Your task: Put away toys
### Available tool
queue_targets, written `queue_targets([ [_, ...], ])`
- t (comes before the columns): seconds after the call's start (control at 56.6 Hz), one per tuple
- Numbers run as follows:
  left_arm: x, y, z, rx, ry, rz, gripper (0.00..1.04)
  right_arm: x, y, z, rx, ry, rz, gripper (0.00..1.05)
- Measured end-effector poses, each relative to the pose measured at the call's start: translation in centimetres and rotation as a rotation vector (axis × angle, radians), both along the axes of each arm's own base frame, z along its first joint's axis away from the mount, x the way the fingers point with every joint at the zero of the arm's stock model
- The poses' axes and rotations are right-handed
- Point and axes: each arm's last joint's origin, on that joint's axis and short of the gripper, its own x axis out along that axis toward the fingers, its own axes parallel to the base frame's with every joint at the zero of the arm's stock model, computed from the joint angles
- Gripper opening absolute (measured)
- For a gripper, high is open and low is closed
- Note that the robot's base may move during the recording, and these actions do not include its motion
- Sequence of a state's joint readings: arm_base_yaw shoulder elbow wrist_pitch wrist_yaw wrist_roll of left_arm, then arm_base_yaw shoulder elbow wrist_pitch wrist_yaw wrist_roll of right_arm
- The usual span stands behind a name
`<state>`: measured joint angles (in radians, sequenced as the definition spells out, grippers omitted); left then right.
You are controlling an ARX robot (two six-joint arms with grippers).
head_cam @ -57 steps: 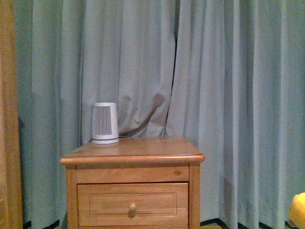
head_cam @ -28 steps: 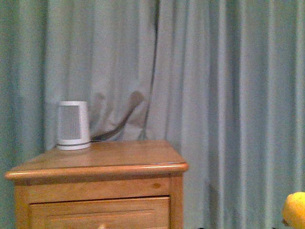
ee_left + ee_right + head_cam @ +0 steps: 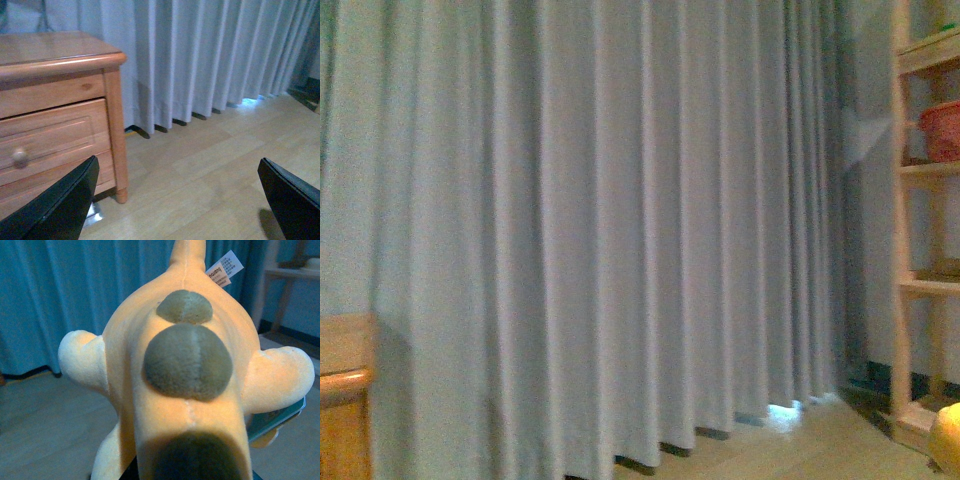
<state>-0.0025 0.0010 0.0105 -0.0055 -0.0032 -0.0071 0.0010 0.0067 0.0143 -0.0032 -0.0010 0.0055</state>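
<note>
The plush toy [image 3: 185,365] fills the right wrist view: orange-yellow fuzzy body, stubby pale limbs, olive-green bumps [image 3: 188,362] along its back and a white label [image 3: 224,267] near its far end. My right gripper is shut on it, and the toy hides the fingers. In the front view only a yellow edge of the plush toy [image 3: 948,438] shows at the bottom right corner. My left gripper [image 3: 175,210] is open above bare floor, its black fingers [image 3: 55,205] far apart with nothing between them.
A wooden nightstand [image 3: 55,95] with a knobbed drawer [image 3: 20,157] stands beside the left gripper. Grey-blue curtains [image 3: 600,230] hang across the back. A wooden shelf unit [image 3: 905,230] stands at the far right, holding a red basket [image 3: 942,130]. The floor [image 3: 200,160] is pale wood.
The front view has swung to the right. The nightstand slid to the left edge, the white device left the view, and the shelf unit came in. The toy stays at the bottom right.
</note>
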Motion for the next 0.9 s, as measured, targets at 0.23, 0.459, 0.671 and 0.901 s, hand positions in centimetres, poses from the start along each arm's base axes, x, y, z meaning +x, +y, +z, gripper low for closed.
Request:
queue_targets([
  [0.23,0.00,-0.01,0.00,0.000,0.000,-0.003,0.98,0.00,0.00,0.00,0.000,0.000,-0.001,0.07],
  [0.459,0.00,0.00,0.00,0.000,0.000,-0.002,0.98,0.00,0.00,0.00,0.000,0.000,0.000,0.07],
  [0.671,0.00,-0.01,0.00,0.000,0.000,-0.003,0.98,-0.01,0.00,0.01,0.000,-0.001,-0.001,0.07],
  [0.901,0.00,-0.01,0.00,0.000,0.000,-0.003,0.98,0.00,0.00,0.00,0.000,0.000,-0.001,0.07],
])
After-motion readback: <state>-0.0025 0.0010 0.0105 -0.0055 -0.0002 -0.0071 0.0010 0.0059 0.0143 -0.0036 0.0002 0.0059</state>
